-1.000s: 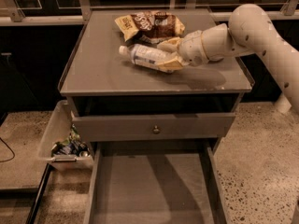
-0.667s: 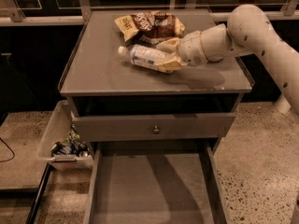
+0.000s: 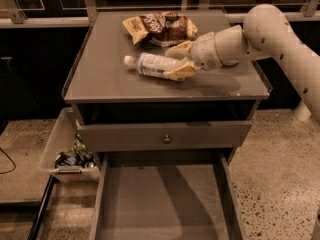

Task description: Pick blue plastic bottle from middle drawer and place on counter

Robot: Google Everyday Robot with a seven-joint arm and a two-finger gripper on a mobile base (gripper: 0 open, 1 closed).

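Shifted next to nothing over the last second: same reach of the arm in from the right edge of the frame, same spot for the gripper (image 3: 176,62), just right of centre in the upper half. Opening, by the look of it, at the base end of the blue plastic bottle (image 3: 150,65), with one finger above it in the frame and one below, no longer both in contact. Bottle on its side on the counter (image 3: 100,81), white cap toward the left, near the snack bag (image 3: 160,28) but apart from it. Well away from the middle drawer (image 3: 160,204), pulled out at the bottom of the frame. Carry apparently finished, then; left to do, most likely, only the rest of the letting go and the backing away. Against the earlier frame: no visible slide of the bottle, a widening of the grip, no lift of the wrist. Reads as the release at the set-down.
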